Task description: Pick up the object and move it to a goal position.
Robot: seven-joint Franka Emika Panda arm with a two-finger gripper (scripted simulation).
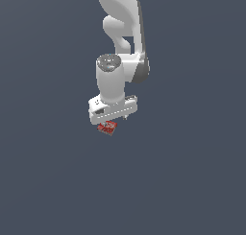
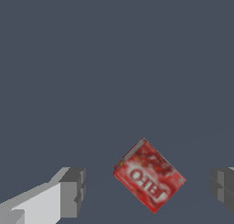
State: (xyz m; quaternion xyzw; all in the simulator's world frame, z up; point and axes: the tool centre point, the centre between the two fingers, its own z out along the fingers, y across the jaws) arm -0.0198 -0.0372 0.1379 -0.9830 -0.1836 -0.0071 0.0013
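The object is a small flat red box (image 2: 148,176) with whitish lettering on its face; it lies on the dark grey floor, turned at an angle. In the exterior view it (image 1: 107,127) peeks out just under the white hand of the arm. My gripper (image 2: 146,191) is open, pointing down above the box. One dark finger (image 2: 73,191) and the other finger (image 2: 222,186) stand on either side of the box, well apart from it. In the exterior view the gripper (image 1: 115,120) is mostly hidden by the hand.
The white arm (image 1: 120,47) reaches down from the upper middle of the exterior view. The plain dark grey floor (image 1: 192,181) spreads all around with no other thing on it.
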